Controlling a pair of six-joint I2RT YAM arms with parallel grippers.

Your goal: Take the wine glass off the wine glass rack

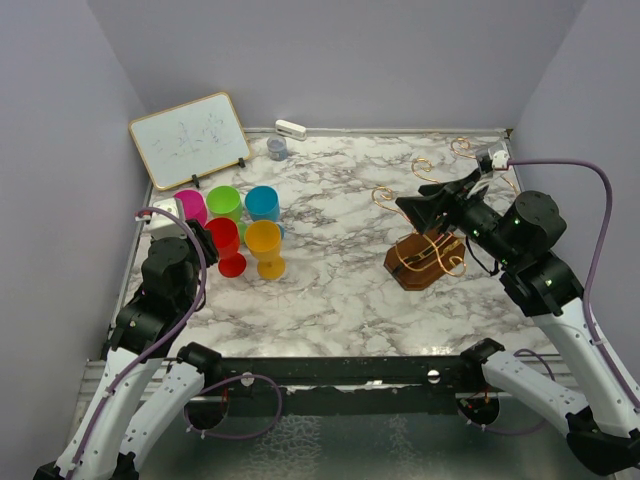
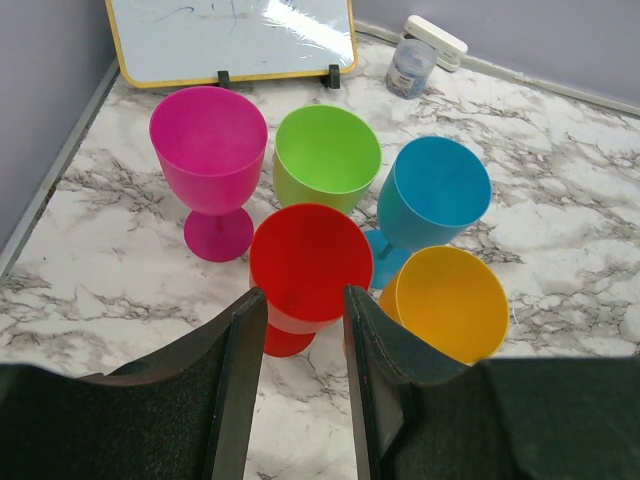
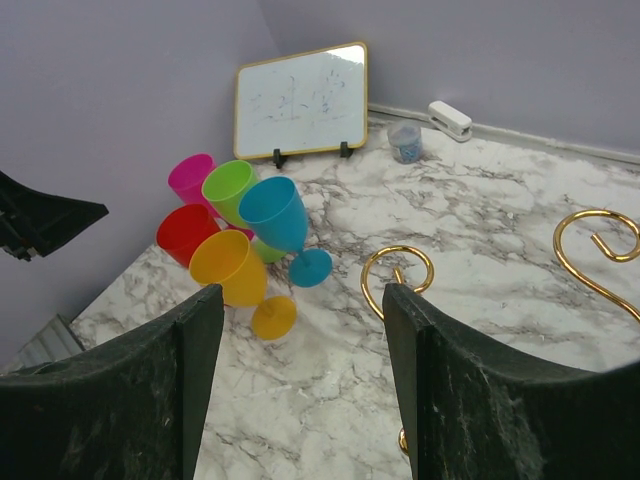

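Gaping wide, right pincer (image 3: 300, 300) empty near rack (image 1: 425, 262), left pincer (image 2: 302, 297) parted, flanking red glass (image 2: 305, 250).

The surface (image 1: 340, 290) is white, veined grey. The rack (image 1: 420, 268) is brown and gold. The glasses (image 2: 305, 262) are pink, green, blue, red and yellow.

Bright, even light; soft shadows on the table (image 2: 110, 290); glare streaks the whiteboard (image 2: 230, 35) (left wrist view); focus sharp.
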